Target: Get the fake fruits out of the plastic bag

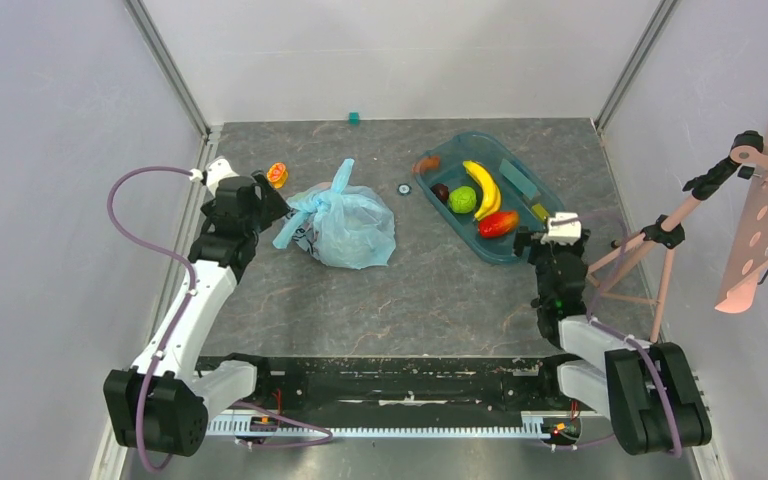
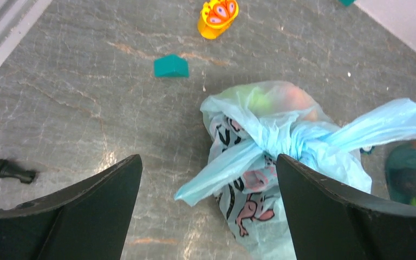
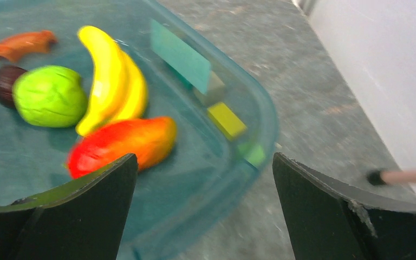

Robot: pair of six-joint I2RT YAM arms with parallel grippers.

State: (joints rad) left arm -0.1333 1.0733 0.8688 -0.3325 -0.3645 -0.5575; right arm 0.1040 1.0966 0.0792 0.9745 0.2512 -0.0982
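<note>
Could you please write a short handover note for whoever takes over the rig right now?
Left gripper: open, empty, beside the bag, facing its knot.
Right gripper: open, empty, over the near end of the tray.
Bag: on the table, left of centre, handles tied; fruits show faintly through it as green and orange shapes.
Done: nothing; the bag is not opened.
Left: undo the knot, then lift the fruits out.

A teal tray [image 3: 264,111] holds banana [image 3: 105,76] and mango [image 3: 124,143].
</note>
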